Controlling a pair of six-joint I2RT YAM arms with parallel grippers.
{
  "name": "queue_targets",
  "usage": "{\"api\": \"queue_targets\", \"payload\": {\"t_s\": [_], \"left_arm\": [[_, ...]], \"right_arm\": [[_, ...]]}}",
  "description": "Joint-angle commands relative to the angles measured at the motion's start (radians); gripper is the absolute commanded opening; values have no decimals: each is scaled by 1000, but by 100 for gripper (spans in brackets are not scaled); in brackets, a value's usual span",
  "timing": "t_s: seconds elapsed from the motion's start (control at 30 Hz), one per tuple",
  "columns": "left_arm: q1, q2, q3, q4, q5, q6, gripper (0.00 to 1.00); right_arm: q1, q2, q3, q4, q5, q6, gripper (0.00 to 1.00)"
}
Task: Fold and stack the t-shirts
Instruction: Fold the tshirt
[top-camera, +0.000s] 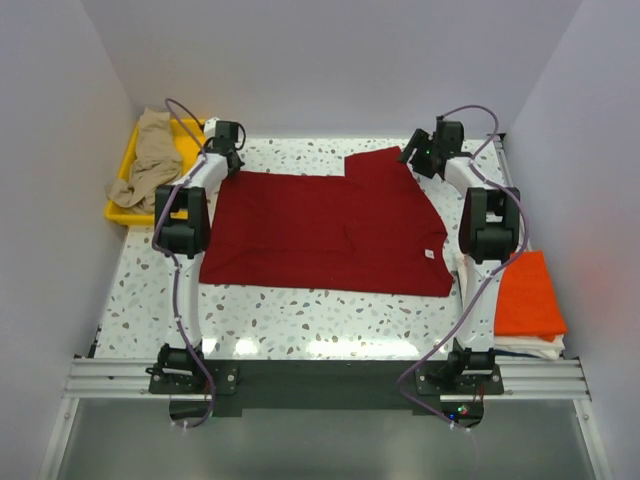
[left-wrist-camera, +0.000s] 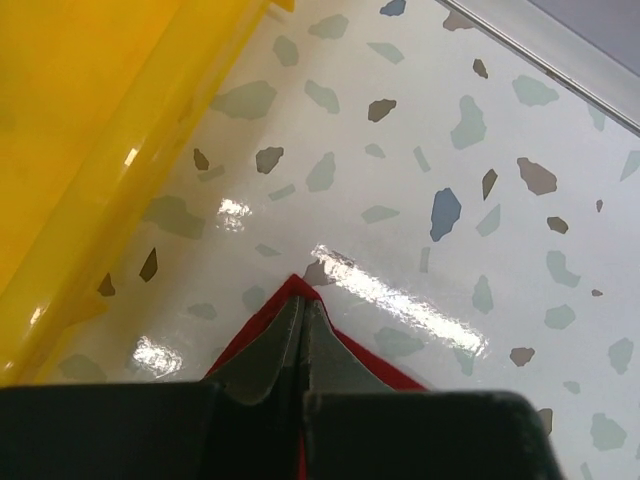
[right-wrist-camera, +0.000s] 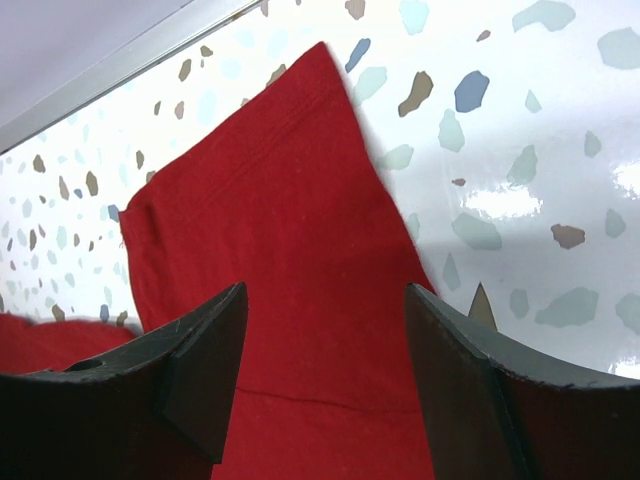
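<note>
Orange t-shirt (top-camera: 528, 295) lies folded nearest us, at the right edge of the table (top-camera: 300, 320), on top of the white t-shirt (top-camera: 535, 347), so that stack is begun. Past it, the dark red t-shirt (top-camera: 330, 225) is spread flat across the middle, one sleeve reaching toward the far right. At its far left corner we have the left gripper (left-wrist-camera: 302, 312) closed, fingers pressed together. The red tip seems caught between them, though the fingers hide the contact itself. Over the far right sleeve the right gripper (right-wrist-camera: 325, 300) hangs with its jaws wide apart and nothing in them. Farthest left, the tan t-shirt (top-camera: 150, 160) sits crumpled in the yellow tray (top-camera: 118, 212), just beside our left gripper.

We judge the fold is being set up, and several things could spoil it. The left pinch takes only the very tip of the corner, so a lift could pull it free. If we raise the left side before the right closes, the shirt skews. The right jaws could also take just one layer of the sleeve, and a careless swing could knock the tray
</note>
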Motion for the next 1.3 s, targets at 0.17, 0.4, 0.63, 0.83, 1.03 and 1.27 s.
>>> {"api": "queue_targets", "payload": {"t_s": [0.17,0.4,0.63,0.83,1.03,1.27], "left_arm": [[-5,-127,-91,94,31,-6,0],[-5,-157,-111,122,49,-9,0],[-5,-166,-126,140,62,-12,0],[-5,-164,-135,155,72,-17,0],[-5,-166,-137,165,78,-15,0],[-5,-169,-141,172,83,-12,0]], "right_arm": [[-2,64,118,-30,67,-16,66],[-2,61,85,-44,147,-2,59],[-2,111,161,-49,159,-33,58],[21,193,252,-70,180,-24,54],[51,236,283,-72,194,-7,46],[74,254,286,-79,223,4,34]]}}
